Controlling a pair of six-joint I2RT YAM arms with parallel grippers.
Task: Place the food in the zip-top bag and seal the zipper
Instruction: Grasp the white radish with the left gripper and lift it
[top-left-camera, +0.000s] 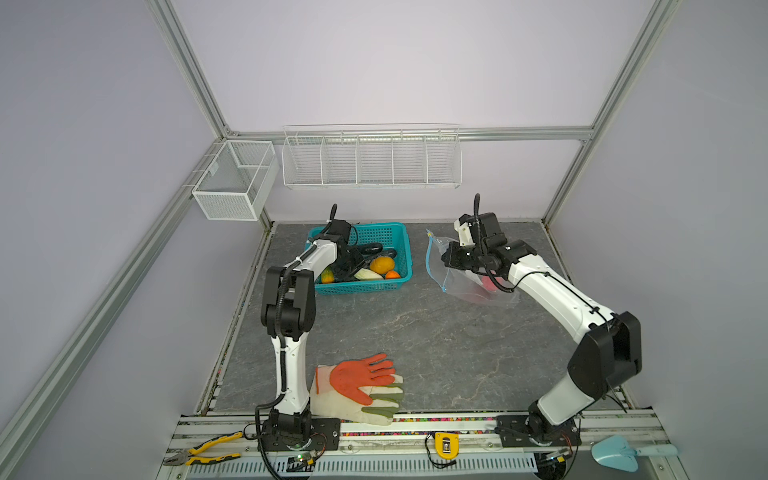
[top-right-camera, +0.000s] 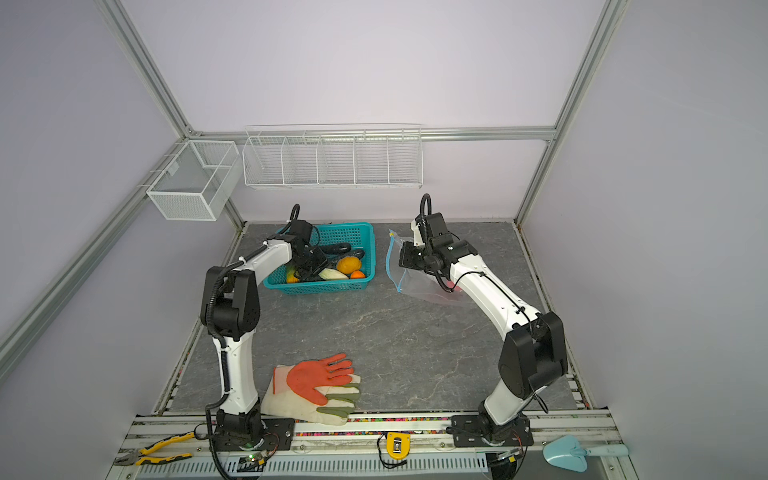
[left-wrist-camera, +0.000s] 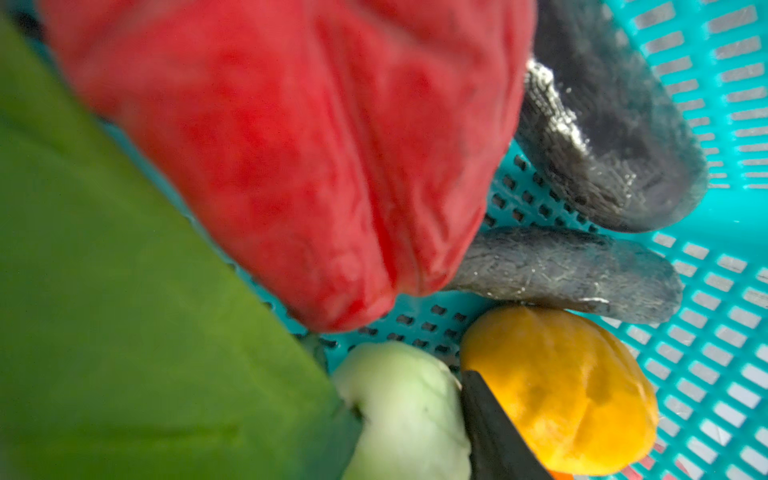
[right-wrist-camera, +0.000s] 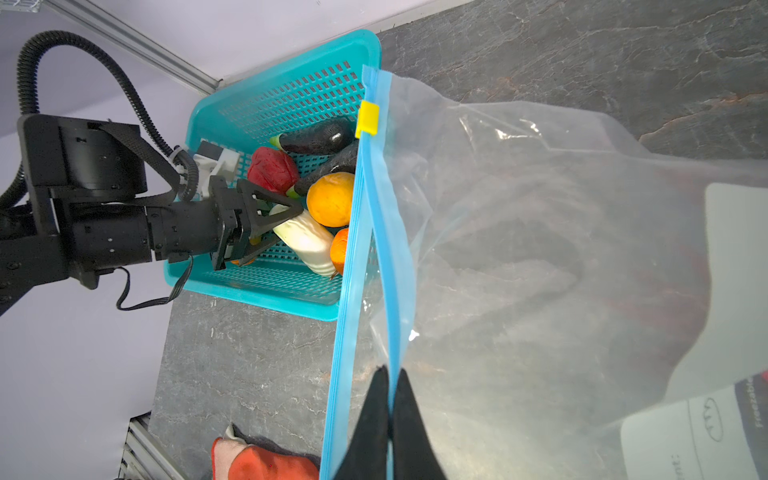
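One piece at a time: the left gripper should close squarely on a single piece, then lift straight out of the teal basket without dragging neighbours. Its jaws stand partly apart, low among the food; whether they grip anything, I cannot tell. The right gripper is clenched on the zipper lip of the zip-top bag, which lies beside the basket, mouth toward it. In the basket I count two dark pieces, one red piece, one yellow-orange fruit, one white vegetable, one small orange fruit, one green-and-orange piece. Inside the bag, one reddish piece.
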